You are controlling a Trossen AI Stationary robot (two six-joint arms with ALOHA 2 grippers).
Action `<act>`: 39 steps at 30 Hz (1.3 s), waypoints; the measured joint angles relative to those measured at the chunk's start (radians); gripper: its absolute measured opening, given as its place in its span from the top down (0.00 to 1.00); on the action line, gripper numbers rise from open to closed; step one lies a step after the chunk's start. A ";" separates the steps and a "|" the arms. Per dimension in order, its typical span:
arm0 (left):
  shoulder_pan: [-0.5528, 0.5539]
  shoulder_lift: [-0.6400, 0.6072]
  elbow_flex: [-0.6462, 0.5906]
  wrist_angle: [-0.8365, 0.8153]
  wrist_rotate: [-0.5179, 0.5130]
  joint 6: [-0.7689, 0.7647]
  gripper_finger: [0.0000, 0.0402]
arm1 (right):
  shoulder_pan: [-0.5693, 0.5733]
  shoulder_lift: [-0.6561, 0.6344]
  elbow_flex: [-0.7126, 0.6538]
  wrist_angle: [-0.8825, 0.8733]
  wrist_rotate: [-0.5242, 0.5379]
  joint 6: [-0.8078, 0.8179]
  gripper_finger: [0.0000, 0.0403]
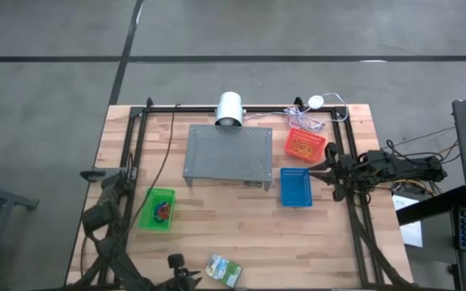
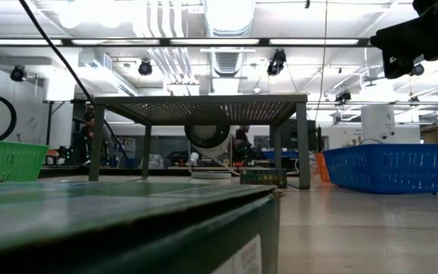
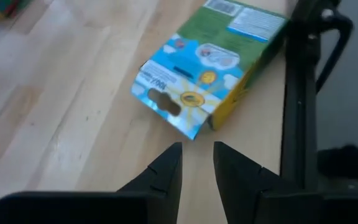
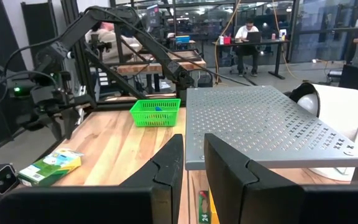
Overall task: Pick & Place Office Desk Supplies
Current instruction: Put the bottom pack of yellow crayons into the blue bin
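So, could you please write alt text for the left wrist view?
A green-and-yellow crayon box lies flat on the wooden table, just ahead of the left gripper, whose dark fingers stand slightly apart, holding nothing. A black frame post runs beside the box.

The high view looks straight down on the whole pale wooden table (image 1: pixel 241 226), while the low view sits at table-top height, looking level under the grey perforated metal stand (image 2: pixel 200 106) into the room, pressed close behind the green-and-yellow crayon box (image 2: pixel 128 228). The left wrist view looks steeply down, very near that box (image 3: pixel 204 68), which lies at six o'clock in the high view (image 1: pixel 223 270). The right wrist view faces level across the table from three o'clock, sharing the stand (image 4: pixel 260 124), box (image 4: pixel 48 167) and green plastic mesh basket (image 4: pixel 156 112).
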 joint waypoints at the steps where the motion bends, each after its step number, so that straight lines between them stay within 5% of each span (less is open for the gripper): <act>1: 0.000 0.000 -0.006 0.016 0.002 0.037 0.76 | 0.000 0.000 0.000 0.000 0.000 0.000 0.84; 6: 0.001 0.000 -0.012 0.076 0.010 0.234 0.76 | 0.000 0.000 0.000 0.000 0.000 0.000 0.84; 39: 0.081 0.000 -0.070 0.070 -0.028 0.327 0.77 | 0.000 0.000 0.000 0.000 0.000 0.000 0.84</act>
